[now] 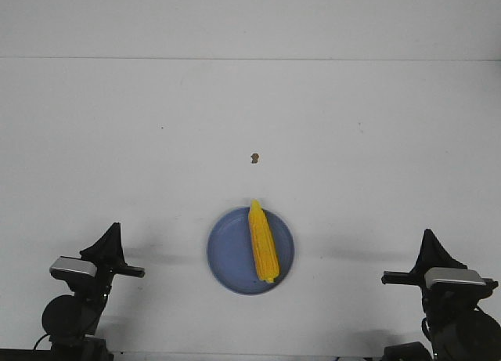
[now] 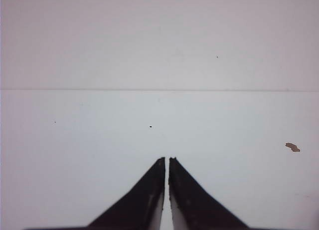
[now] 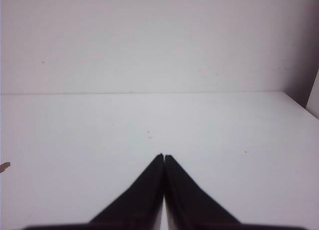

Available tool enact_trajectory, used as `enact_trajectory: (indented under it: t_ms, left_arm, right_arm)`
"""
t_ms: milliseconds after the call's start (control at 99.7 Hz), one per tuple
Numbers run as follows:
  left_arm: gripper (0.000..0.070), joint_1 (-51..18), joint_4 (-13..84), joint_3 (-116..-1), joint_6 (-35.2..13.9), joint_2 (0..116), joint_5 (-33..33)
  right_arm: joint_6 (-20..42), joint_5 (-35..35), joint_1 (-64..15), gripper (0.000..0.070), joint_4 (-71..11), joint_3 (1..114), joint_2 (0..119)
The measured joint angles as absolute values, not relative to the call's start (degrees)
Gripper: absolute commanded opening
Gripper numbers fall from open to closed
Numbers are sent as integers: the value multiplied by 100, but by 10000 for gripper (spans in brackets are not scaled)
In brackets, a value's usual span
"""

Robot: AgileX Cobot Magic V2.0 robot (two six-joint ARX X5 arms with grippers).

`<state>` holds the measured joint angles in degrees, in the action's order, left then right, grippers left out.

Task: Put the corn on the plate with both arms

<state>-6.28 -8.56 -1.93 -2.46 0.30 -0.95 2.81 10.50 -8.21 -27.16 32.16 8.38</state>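
The yellow corn (image 1: 263,241) lies on the periwinkle-blue plate (image 1: 227,255), right of its middle, its pointed end toward the far side and reaching the rim. My left gripper (image 1: 114,228) is at the near left of the table, well left of the plate; in its wrist view (image 2: 166,159) the jaws are shut and empty over bare table. My right gripper (image 1: 427,234) is at the near right, well right of the plate; in its wrist view (image 3: 164,155) the jaws are shut and empty. Neither wrist view shows the corn or plate.
A tiny brown speck (image 1: 254,157) lies on the white table beyond the plate; it also shows in the left wrist view (image 2: 292,147) and at the edge of the right wrist view (image 3: 4,166). The table's far edge meets a white wall.
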Motion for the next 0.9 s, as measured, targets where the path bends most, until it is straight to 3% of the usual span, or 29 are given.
enact_trajectory:
  t_ms: [492, 662, 903]
  left_arm:
    - [12, -628, -856, -193, -246, 30, -95]
    - [12, -628, -856, -193, -246, 30, -95]
    - [12, -628, -856, -193, -246, 30, -95]
  right_arm:
    - [231, 1057, -819, 0, -2683, 3216, 834]
    - [165, 954, -725, 0, -2058, 2982, 596]
    - [148, 276, -349, 0, -1341, 1951, 71]
